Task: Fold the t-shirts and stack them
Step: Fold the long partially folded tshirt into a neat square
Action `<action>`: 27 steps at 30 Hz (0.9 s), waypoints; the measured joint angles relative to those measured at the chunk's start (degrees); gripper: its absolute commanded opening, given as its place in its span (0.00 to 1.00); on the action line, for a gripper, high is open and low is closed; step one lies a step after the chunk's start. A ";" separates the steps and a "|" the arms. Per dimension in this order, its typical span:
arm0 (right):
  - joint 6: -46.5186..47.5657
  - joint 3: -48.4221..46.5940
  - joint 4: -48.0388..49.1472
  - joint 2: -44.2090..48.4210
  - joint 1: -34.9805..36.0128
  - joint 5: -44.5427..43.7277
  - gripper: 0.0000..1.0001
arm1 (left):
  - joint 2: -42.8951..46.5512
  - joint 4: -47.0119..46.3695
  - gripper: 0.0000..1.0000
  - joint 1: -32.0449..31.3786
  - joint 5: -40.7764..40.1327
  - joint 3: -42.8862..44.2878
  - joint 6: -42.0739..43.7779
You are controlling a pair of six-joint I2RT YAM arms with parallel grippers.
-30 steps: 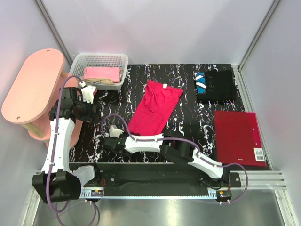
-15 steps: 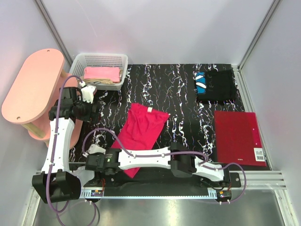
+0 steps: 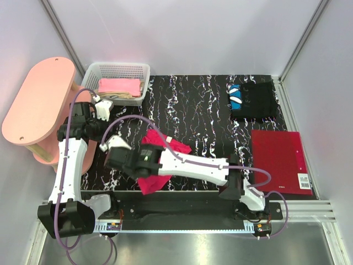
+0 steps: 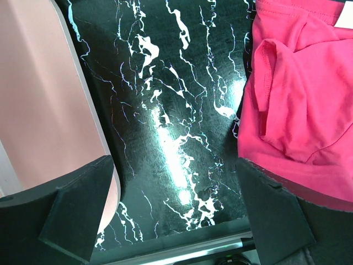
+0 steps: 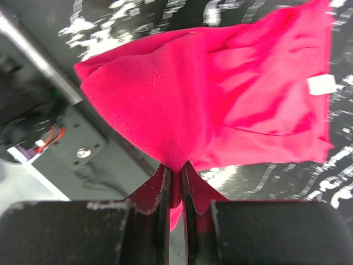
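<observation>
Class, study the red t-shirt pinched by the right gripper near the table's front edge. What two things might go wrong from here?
1. The right gripper pinches only a small bunch of the red t-shirt, so the cloth may slip out.
2. The shirt hangs bunched above the metal rail, where it may snag or land crumpled. The left gripper is open and holds nothing, so it gives no support.

Far left: basket (image 3: 116, 66) holding folded t-shirts (image 3: 118, 86). Far right: lone t-shirt (image 3: 253, 101), stiff sheet (image 3: 278, 160) just before it. Near centre-left: loose t-shirt (image 3: 179, 147).
</observation>
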State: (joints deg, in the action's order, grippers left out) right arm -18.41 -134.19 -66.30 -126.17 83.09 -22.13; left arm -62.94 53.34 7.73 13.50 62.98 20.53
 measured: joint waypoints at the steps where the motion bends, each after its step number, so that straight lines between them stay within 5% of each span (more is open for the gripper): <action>1: 0.13 0.70 0.20 1.01 -1.16 0.35 0.01 | 0.00 0.00 0.99 0.00 0.00 0.00 0.00; 10: 2.51 16.06 6.82 10.10 -13.94 5.99 0.01 | -0.31 0.04 0.99 0.00 -0.02 0.02 0.02; 18: 3.82 28.00 15.98 11.21 -28.65 20.55 0.02 | -1.79 0.15 0.99 0.00 0.02 1.20 0.02; 27: 4.31 25.57 20.55 3.78 -39.80 34.36 0.04 | -2.51 1.01 0.99 0.00 1.64 1.90 0.33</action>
State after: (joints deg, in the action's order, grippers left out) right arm -14.11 -108.62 -45.76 -122.39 43.29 12.23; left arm -65.45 54.35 7.73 15.14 64.88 20.86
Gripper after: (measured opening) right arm 0.142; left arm 0.987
